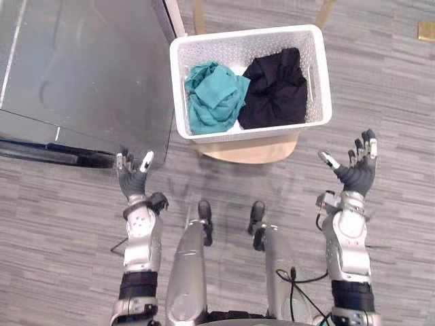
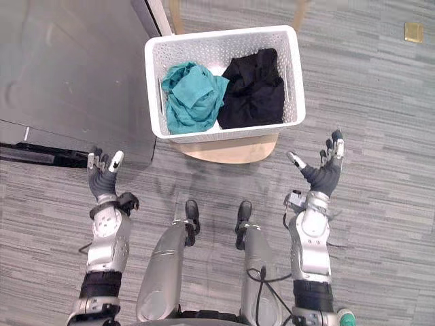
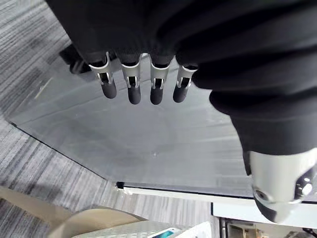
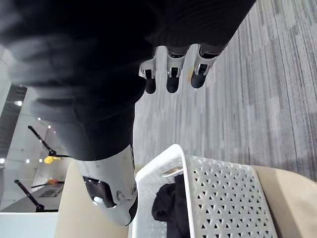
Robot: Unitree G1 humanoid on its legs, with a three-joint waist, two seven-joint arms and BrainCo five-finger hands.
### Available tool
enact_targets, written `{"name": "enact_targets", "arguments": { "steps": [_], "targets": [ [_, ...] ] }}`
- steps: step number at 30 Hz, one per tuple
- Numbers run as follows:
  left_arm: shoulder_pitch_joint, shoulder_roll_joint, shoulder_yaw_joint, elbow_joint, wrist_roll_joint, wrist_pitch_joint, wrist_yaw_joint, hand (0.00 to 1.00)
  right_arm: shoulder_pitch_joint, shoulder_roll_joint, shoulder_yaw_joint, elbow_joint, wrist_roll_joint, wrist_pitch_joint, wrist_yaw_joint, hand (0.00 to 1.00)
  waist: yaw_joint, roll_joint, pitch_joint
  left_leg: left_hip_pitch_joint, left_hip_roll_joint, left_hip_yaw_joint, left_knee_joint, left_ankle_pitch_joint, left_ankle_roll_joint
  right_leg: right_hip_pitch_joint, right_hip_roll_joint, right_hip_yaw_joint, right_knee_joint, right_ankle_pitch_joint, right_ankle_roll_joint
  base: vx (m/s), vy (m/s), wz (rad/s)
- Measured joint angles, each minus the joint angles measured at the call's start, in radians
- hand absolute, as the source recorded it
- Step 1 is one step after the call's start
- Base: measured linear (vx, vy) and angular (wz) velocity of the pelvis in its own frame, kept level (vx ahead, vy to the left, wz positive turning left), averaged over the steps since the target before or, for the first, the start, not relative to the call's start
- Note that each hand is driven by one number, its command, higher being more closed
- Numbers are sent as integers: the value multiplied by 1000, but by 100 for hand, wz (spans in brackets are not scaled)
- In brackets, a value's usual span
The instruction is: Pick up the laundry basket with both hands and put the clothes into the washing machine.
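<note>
Both hands are raised palm-inward over the grey striped floor [image 1: 394,88], each short of the laundry basket and touching nothing. On the robot's left side, the left hand [image 1: 132,178] has its fingers [image 3: 131,84] straight and side by side, the thumb set apart, and it holds nothing; beyond it lies a flat, glossy grey surface [image 1: 81,68]. On the right side the right hand [image 1: 357,173] is likewise spread, its fingers [image 4: 171,74] extended in a row, the thumb angled toward the basket, nothing in its grasp. Between and ahead of the two hands, the white perforated laundry basket [image 1: 272,129] rests on a pale wooden seat [image 1: 251,149], whose rounded front edge shows below the basket's near wall. Inside the basket a crumpled teal garment [image 1: 214,95] lies on the robot's left and a black garment [image 1: 275,88] on the right, the two touching in the middle. A small yellowish square [image 1: 426,30] sits on the floor, well apart from the basket, at the far right.
</note>
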Motion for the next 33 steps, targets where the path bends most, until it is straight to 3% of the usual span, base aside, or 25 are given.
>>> {"name": "enact_targets", "arguments": {
  "steps": [4, 9, 16, 22, 26, 28, 29, 31, 33],
  "targets": [
    [136, -18, -5, 21, 0, 1, -65, 0, 111, 3, -27, 66, -3, 3, 40, 0, 0, -4, -75, 69, -16, -3, -36, 2, 3, 67, -16, -20, -7, -27, 9, 154, -14, 21],
    [229, -12, -16, 295, 10, 41, -188, 0, 170, 28, -29, 364, -67, 34, 109, 0, 2, -15, -192, 223, -41, -3, -110, 2, 3, 208, -38, -45, -26, -66, 23, 132, -12, 19],
    [226, -1, -3, 647, 112, 78, -213, 0, 165, 32, -35, 734, -98, 74, 131, 0, 0, -10, -287, 331, -75, -46, -169, 4, 1, 331, -66, -92, -59, -92, 47, 47, 10, 22],
    [225, 20, 5, 705, 122, 79, -209, 0, 135, 38, -69, 877, -97, 77, 148, 0, 1, -6, -323, 349, -93, -83, -195, 8, -3, 378, -73, -120, -90, -92, 53, 19, 19, 19],
    [199, 16, 4, 703, 124, 76, -209, 0, 129, 39, -69, 910, -85, 77, 148, 0, 0, -1, -319, 255, -121, -173, -111, 16, -10, 357, -101, -221, -48, -107, 57, 32, 8, 72],
    [184, 13, 1, 702, 130, 73, -209, 0, 96, 40, -70, 928, -78, 77, 147, 0, 2, -12, -300, 205, -126, -168, -92, 42, -36, 338, -129, -267, -21, -109, 54, -51, 37, 87],
    [177, 15, 1, 695, 130, 70, -209, 0, 66, 41, -74, 952, -78, 76, 145, 0, 0, -31, -289, 197, -125, -116, -101, 46, -38, 336, -163, -298, -26, -103, 47, -61, 14, 66],
    [169, 18, -7, 709, 130, 70, -207, 0, 30, 27, -85, 967, -79, 76, 144, 0, 1, -32, -282, 194, -26, 19, -25, 22, -2, 345, -183, -327, -26, -95, 55, -3, 39, 56],
    [157, 22, -7, 745, 133, 65, -204, 0, 10, 11, -87, 990, -83, 77, 141, 0, -11, -30, -282, 215, 94, 90, 15, 21, -2, 363, -231, -351, -25, -77, 86, -2, 218, 66]
  ]
}}
